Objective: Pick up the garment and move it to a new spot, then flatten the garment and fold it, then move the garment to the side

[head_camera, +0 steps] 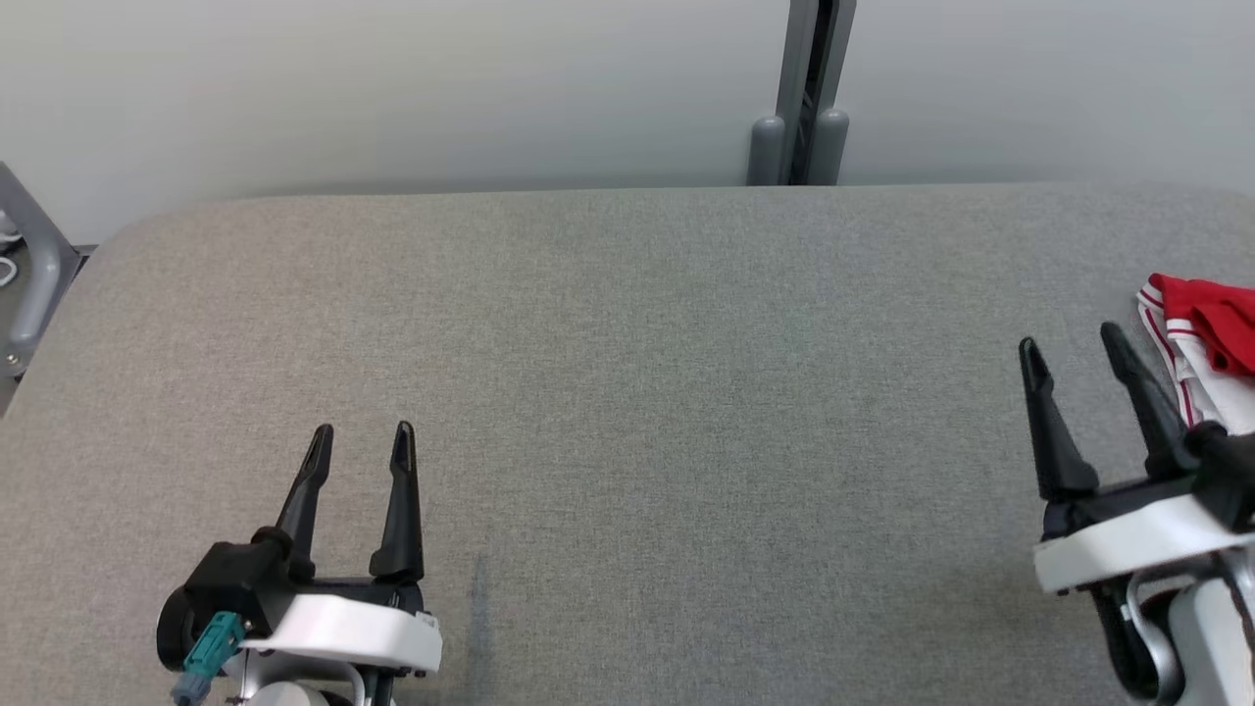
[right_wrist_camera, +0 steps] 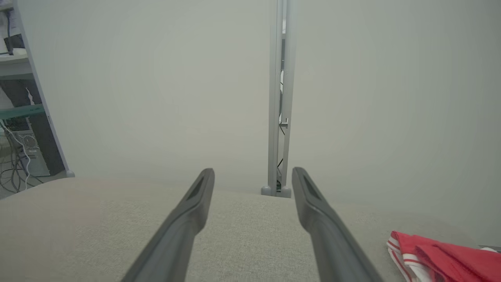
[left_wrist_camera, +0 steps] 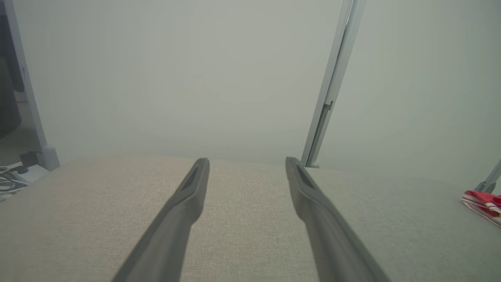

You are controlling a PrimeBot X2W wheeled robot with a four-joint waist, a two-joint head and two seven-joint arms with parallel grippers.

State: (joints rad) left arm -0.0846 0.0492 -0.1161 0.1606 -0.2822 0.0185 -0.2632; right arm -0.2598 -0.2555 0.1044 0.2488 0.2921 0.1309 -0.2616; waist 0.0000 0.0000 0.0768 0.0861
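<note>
Our left pincer [head_camera: 364, 428] and right pincer [head_camera: 1069, 336] stand wide apart and empty over the grey table [head_camera: 627, 392]. The red-and-white garment [head_camera: 1211, 333] lies bunched at its right edge, beside the right pincer.

Looking out along the right end effector [right_wrist_camera: 252, 172], with both dark fingers [right_wrist_camera: 184, 223] spread wide apart.

Poised over a pale woven surface [right_wrist_camera: 242, 239]; at lower right, taking in a crumpled red-and-white garment [right_wrist_camera: 442, 258] lying on that surface, apart from the nearer finger. Straight ahead, facing a plain pale wall [right_wrist_camera: 156, 98] split by a grey upright post [right_wrist_camera: 274, 98] at the surface's far edge. At far left, glimpsing shelving and loose cables [right_wrist_camera: 11, 172].
</note>
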